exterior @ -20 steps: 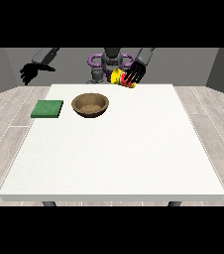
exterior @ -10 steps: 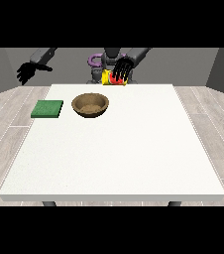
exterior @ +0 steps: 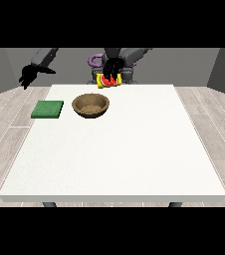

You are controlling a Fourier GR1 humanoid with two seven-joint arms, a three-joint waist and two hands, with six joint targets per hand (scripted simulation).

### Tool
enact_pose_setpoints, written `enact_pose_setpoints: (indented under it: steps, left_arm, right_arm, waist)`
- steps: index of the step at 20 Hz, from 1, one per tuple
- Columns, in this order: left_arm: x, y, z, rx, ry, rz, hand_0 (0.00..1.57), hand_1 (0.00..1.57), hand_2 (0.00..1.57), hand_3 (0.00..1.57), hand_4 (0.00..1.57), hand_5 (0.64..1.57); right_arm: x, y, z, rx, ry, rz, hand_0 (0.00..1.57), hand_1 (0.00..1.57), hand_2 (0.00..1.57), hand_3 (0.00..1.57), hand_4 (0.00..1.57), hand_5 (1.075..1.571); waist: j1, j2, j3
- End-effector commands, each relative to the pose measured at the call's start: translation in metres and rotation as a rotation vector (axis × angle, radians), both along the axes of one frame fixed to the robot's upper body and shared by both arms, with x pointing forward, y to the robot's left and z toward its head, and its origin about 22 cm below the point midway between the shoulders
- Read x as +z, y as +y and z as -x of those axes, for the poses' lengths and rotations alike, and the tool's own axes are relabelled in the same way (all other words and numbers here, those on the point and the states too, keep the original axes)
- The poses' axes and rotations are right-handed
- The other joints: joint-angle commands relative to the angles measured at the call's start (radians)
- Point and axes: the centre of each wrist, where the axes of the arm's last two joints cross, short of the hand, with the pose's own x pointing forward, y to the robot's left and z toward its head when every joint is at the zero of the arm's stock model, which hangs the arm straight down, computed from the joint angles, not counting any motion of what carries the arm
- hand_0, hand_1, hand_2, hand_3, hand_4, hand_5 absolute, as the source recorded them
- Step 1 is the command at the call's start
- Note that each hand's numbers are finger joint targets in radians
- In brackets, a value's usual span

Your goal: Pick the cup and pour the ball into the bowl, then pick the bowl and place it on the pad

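Observation:
A yellow and red cup point(exterior: 106, 81) is held in the air above the table's far edge, behind the bowl. The hand at the view's right point(exterior: 112, 68) is curled round it from above. A brown bowl point(exterior: 90, 105) sits on the white table point(exterior: 114, 144) near the far left. To the bowl's left lies a flat green pad point(exterior: 48, 109). The hand at the view's left point(exterior: 28, 76) hangs in the air beyond the table's far left corner with relaxed fingers and holds nothing. No ball shows in this view.
The robot's torso point(exterior: 115, 62) stands behind the table's far edge. The table's front edge point(exterior: 114, 198) runs across the view's lower part.
The hand at the view's right has carried the cup leftwards along the far edge, closer to the bowl. The other hand has barely shifted.

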Motion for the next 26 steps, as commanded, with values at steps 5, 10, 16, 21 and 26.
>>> enact_pose_setpoints:
  steps: [5, 10, 16, 21, 26]
  left_arm:
    - [-0.012, -0.014, 0.018, -0.081, -0.018, -0.254, 0.32, 0.32, 1.57, 1.57, 0.96, 1.534]
    - [-0.006, -0.022, 0.017, -0.053, -0.023, -0.412, 0.00, 0.00, 1.57, 1.57, 1.25, 1.395]
    - [0.037, -0.040, 0.001, -0.083, -0.169, -0.642, 1.51, 1.51, 1.57, 1.57, 1.20, 1.443]
    - [0.047, -0.042, 0.003, -0.094, -0.138, -0.648, 1.54, 1.54, 1.57, 1.57, 1.21, 1.462]
    - [0.057, -0.037, 0.001, -0.118, -0.154, -0.631, 1.52, 1.52, 1.57, 1.57, 1.20, 1.462]
  right_arm:
    - [0.025, 0.008, -0.026, 0.034, -0.014, -0.006, 0.00, 0.00, 0.00, 0.26, 0.00, 1.526]
    - [0.010, 0.017, -0.021, 0.088, -0.006, -0.015, 0.00, 0.00, 0.00, 0.16, 0.00, 1.516]
    - [-0.008, 0.025, -0.014, 0.052, 0.028, -0.029, 0.00, 0.00, 0.00, 0.17, 0.00, 1.516]
    - [-0.003, 0.013, -0.011, 0.027, 0.051, -0.025, 0.00, 0.00, 0.00, 0.20, 0.00, 1.518]
    - [-0.026, 0.027, -0.003, 0.063, 0.089, -0.088, 0.00, 0.00, 0.00, 0.00, 0.43, 1.555]
  waist:
    - [-0.023, 0.017, -0.0003]
    - [-0.064, 0.011, 0.0000]
    - [-0.035, -0.026, 0.0004]
    - [-0.023, -0.041, -0.0005]
    - [-0.006, -0.023, -0.0005]
